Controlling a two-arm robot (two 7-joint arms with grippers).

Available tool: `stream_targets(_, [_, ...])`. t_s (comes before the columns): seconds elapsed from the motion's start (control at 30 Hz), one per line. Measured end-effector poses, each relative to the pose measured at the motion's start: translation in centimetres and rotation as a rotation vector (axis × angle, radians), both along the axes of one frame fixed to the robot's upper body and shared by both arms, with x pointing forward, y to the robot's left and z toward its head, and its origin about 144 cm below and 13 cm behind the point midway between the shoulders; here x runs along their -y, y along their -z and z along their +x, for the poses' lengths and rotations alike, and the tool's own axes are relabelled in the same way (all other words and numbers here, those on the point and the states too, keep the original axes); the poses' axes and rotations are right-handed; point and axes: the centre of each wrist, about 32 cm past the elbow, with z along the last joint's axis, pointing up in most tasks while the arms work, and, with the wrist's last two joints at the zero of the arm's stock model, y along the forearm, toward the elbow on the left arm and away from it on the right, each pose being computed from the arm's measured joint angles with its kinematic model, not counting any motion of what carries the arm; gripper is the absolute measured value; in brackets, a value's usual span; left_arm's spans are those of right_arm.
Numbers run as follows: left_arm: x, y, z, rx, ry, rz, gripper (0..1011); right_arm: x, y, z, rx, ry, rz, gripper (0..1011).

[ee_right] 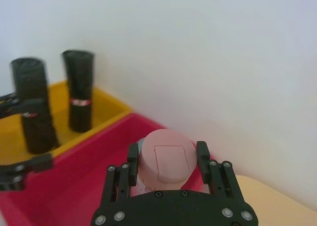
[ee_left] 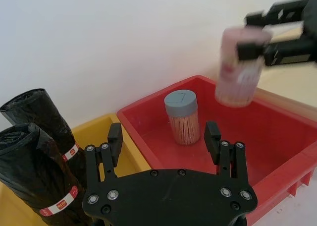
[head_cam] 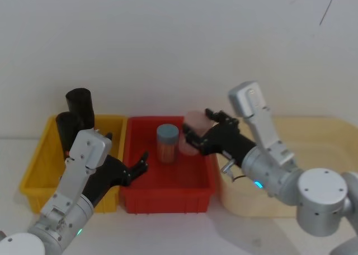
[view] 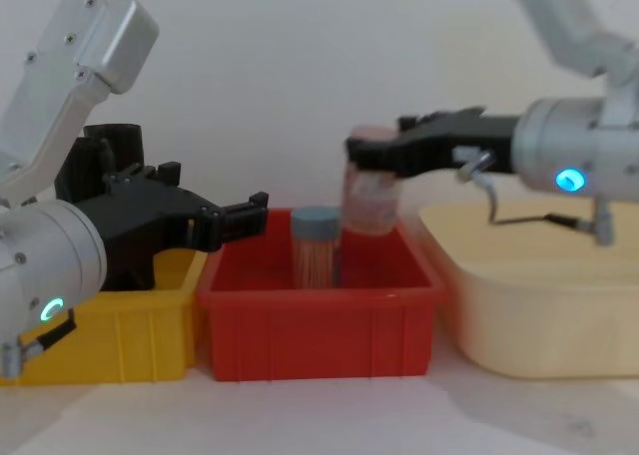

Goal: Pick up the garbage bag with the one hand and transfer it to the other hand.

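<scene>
At the far left we see the yellow bin, and in its back corner the garbage bag stands upright with its twin roll just beside it, nothing gripping either. The left gripper hangs over the wall where the yellow bin meets the red bin — fingers spread wide, nothing between them, apart from both rolls. Inside the red bin we find a grey-lidded jar of toothpicks, upright. To its right, the right gripper pinches a pink-lidded jar by its top, holding it clear of the red bin's floor. A cream tub sits farthest right.
</scene>
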Motion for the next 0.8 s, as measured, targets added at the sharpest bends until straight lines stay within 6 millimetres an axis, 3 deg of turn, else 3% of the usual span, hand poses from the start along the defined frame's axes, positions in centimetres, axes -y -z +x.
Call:
stream_targets(0.33, [0.0,0.0,0.0,0.0,0.0,0.0,1001,3.9,-1.1,-1.7,0.017,0.115,0.039,690])
stream_targets(0.7, [0.0,0.0,0.0,0.0,0.0,0.0,1001,6.7,0.0,-3.3,-0.038,0.222,0.022,690])
stream_targets(0.8, [0.0,0.0,0.0,0.0,0.0,0.0,1001,7.2,0.3,-3.6,-0.051,0.239,0.009,763])
